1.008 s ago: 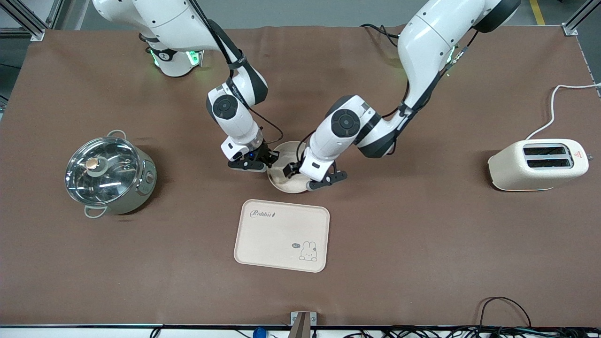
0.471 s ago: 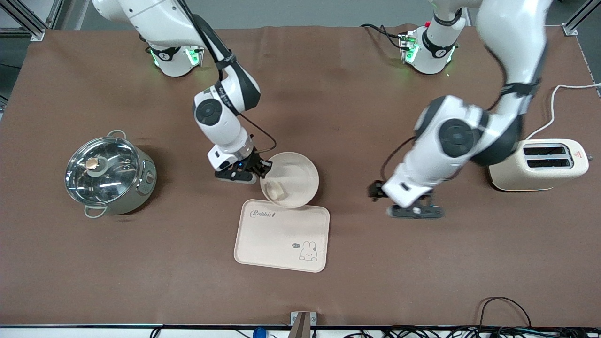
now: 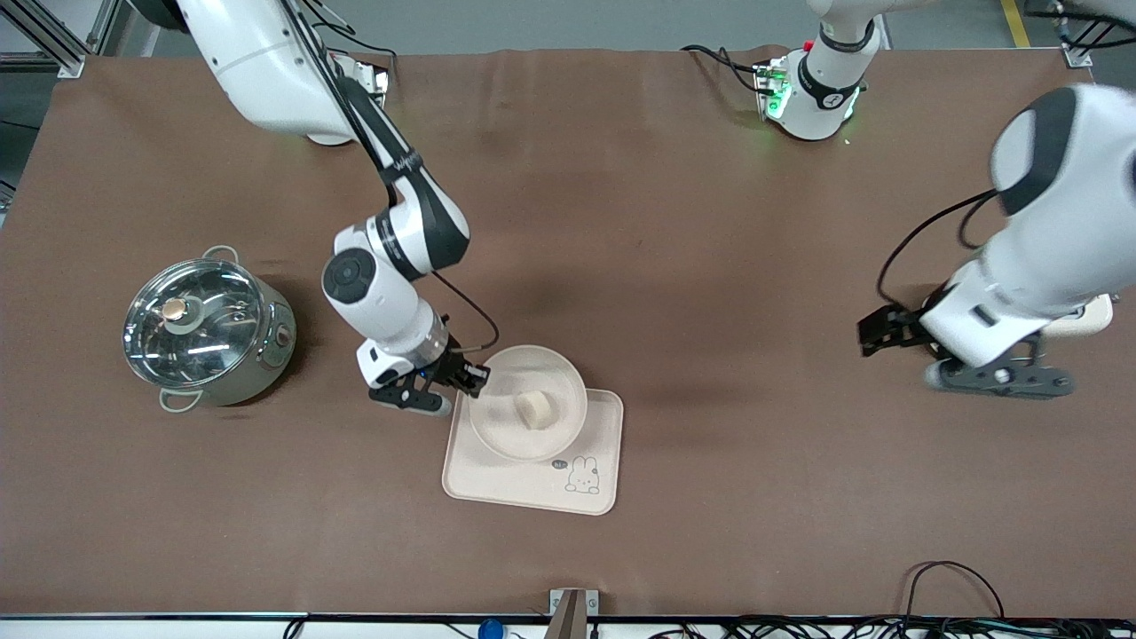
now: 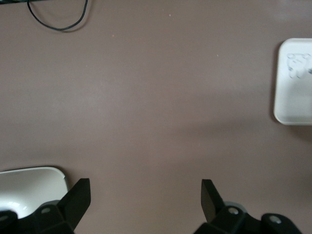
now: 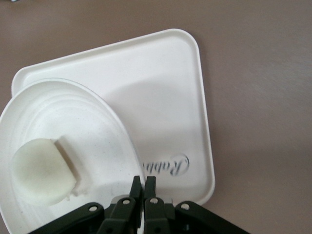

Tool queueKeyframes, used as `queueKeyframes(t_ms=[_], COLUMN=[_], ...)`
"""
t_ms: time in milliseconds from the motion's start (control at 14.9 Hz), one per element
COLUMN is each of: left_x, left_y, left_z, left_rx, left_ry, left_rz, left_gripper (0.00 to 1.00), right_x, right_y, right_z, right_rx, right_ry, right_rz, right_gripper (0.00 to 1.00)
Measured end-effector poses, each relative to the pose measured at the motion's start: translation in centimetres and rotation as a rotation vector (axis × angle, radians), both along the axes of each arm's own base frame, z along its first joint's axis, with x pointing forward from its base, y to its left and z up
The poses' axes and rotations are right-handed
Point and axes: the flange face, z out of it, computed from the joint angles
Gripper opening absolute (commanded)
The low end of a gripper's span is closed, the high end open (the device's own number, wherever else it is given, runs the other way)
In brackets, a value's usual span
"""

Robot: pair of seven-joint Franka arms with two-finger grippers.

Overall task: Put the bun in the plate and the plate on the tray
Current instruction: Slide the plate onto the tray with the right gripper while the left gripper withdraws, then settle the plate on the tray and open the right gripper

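brown cloth covers the whole table (image 3: 674, 222). nearest the front camera lies the tray (image 3: 497, 484), its rabbit drawing uncovered. the plate (image 3: 497, 430) hangs over the tray's farther part, tilted, because the right gripper (image 3: 472, 377) is pinched tight on its rim, probably carrying it in for set-down. the bun (image 3: 535, 409) sits inside the plate, so that half looks done. toward the left arm's end, the left gripper (image 3: 874, 335) is moving away with fingers wide apart, holding nothing, by the toaster (image 3: 1087, 316). a lidded pot (image 3: 206, 323) stands toward the right arm's end.
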Motion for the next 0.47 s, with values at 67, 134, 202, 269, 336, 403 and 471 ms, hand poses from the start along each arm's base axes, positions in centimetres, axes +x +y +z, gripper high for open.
queueKeyframes(t_ms=[67, 134, 202, 269, 336, 403, 471], left_x=[-0.8, -2.0, -3.4, -4.9, -6.4, -7.7, -8.6], left_y=[1.1, 2.0, 2.5, 2.6, 2.4, 2.2, 2.0], left_z=[1.8, 3.8, 5.9, 7.9, 9.6, 10.6, 11.0], left_rx=[-0.003, 0.004, 0.016, 0.031, 0.042, 0.049, 0.052], left_ry=[0.002, 0.000, -0.001, -0.006, -0.013, -0.021, -0.023], left_rz=[0.002, 0.006, 0.009, 0.009, 0.009, 0.006, 0.003], left_gripper=[1.00, 1.00, 1.00, 1.00, 1.00, 1.00, 1.00], right_x=[0.8, 1.4, 1.9, 2.4, 3.0, 3.5, 3.8], right_y=[0.2, 0.4, 0.5, 0.5, 0.2, -0.2, -0.7], right_z=[-1.2, -2.2, -3.0, -3.6, -3.9, -4.3, -4.7], right_rx=[0.014, 0.033, 0.051, 0.062, 0.070, 0.079, 0.087], right_ry=[0.005, 0.013, 0.018, 0.019, 0.019, 0.022, 0.027], right_rz=[-0.016, -0.033, -0.044, -0.052, -0.061, -0.070, -0.076], right_gripper=[0.00, 0.00, 0.00, 0.00, 0.00, 0.00, 0.00])
